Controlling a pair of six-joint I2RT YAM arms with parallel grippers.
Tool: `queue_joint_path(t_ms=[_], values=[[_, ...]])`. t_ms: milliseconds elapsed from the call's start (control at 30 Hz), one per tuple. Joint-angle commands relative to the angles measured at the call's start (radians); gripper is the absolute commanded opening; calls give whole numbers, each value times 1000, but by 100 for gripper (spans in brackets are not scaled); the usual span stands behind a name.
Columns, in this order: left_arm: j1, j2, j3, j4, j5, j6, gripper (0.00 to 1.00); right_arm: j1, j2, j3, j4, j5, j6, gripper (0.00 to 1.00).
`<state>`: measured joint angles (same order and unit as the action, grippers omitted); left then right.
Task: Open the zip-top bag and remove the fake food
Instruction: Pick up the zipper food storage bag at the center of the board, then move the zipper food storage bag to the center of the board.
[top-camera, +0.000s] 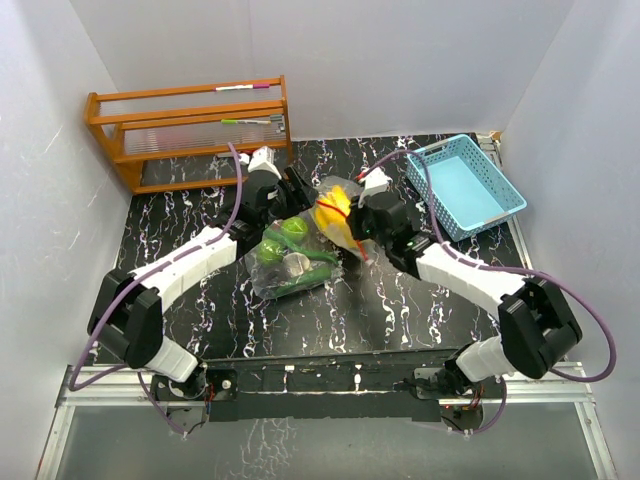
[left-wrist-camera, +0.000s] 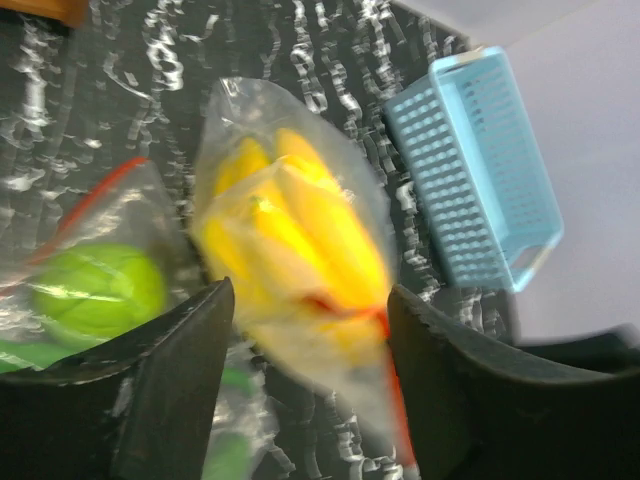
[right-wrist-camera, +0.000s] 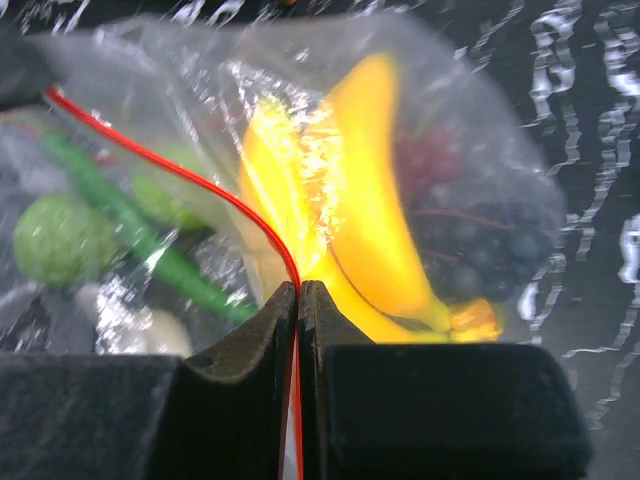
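Note:
The clear zip-top bag (top-camera: 300, 255) lies mid-table with its right end lifted. Inside it are fake food pieces: yellow bananas (top-camera: 335, 215) and dark grapes; round green fruits (top-camera: 292, 232) and green vegetables (right-wrist-camera: 170, 265) are in a separate bag. My right gripper (right-wrist-camera: 299, 285) is shut on the bag's red zip strip (right-wrist-camera: 200, 185), just in front of the bananas (right-wrist-camera: 360, 200). My left gripper (left-wrist-camera: 310, 295) is open, one finger on each side of the bag's banana end (left-wrist-camera: 300, 230) without pinching it. A green fruit (left-wrist-camera: 95, 290) shows to its left.
A light-blue perforated basket (top-camera: 465, 185) sits at the back right, beside the right arm. An orange wooden rack (top-camera: 190, 125) stands at the back left. White walls enclose the black marbled table (top-camera: 400, 300).

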<state>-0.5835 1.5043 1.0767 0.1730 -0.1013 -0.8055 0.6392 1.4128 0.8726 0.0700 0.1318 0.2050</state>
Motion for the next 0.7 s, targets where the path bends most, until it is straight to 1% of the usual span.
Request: queue_joint_path(t_ms=[0, 33, 67, 133, 200, 333, 467, 533, 600, 667], values=[[-2, -108, -42, -58, -95, 133, 35, -128, -52, 85, -11, 0, 36, 7], [-6, -118, -58, -53, -82, 150, 24, -154, -53, 93, -13, -8, 37, 8], [-21, -124, -68, -53, -74, 167, 16, -180, -53, 96, -13, -21, 38, 7], [-79, -124, -73, -79, -87, 203, 11, -220, -47, 105, -13, -59, 32, 7], [-142, -116, -84, -93, -98, 216, 11, -251, -38, 113, -15, -78, 34, 8], [-216, -83, -160, -40, -41, 147, 8, -278, -32, 121, -15, -116, 49, 8], [-257, -43, -244, 45, 52, 75, 7, -279, -26, 123, -15, -144, 32, 8], [-274, -36, -272, 77, 75, 62, 7, -280, -18, 126, -25, -156, 25, 8], [-281, -24, -285, 74, 80, 61, 7, -279, -13, 124, -27, -165, 25, 8], [-283, -8, -299, 72, 57, 69, 7, -279, -11, 119, -29, -173, 23, 8]])
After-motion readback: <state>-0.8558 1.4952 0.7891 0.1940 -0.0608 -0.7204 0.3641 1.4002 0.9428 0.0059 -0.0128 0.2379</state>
